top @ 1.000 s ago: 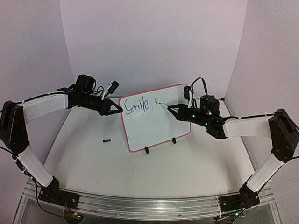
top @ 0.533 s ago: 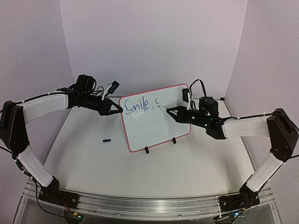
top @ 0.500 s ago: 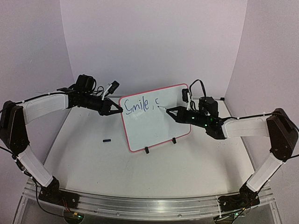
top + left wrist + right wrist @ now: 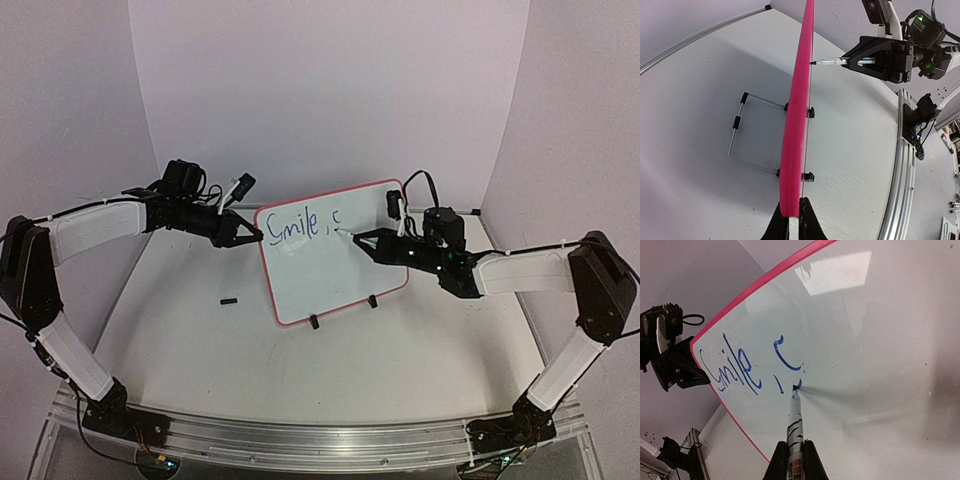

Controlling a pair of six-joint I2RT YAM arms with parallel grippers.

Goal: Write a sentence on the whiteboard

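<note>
While pinched at one edge: whiteboard (image 4: 335, 275) under a marker (image 4: 347, 233) nib

Starting nearest, at 6 o'clock of the overhead view: aluminium rail (image 4: 300, 440) bearing both arm bases, then the pale table (image 4: 300, 380). Farther in, at about 8 o'clock from the board, a small black piece (image 4: 229, 299) lying alone, well apart from the feet. At table centre, the whiteboard upright on two black clip feet (image 4: 314, 322), with a wire stand (image 4: 740, 130) on the table behind it. Gripped at its 10 o'clock corner by the left gripper (image 4: 255, 237), fingers (image 4: 810, 227) pressed together on the red-pink frame. Met from 3 o'clock by the right gripper (image 4: 362, 238), clamped tight around the marker, nib touching the white face. Along the board's top, toward 12 o'clock, the sentence (image 4: 300, 226) in thin blue lettering: reads "Smile," plus one curved stroke, nib just under that stroke in the right wrist view.
</note>
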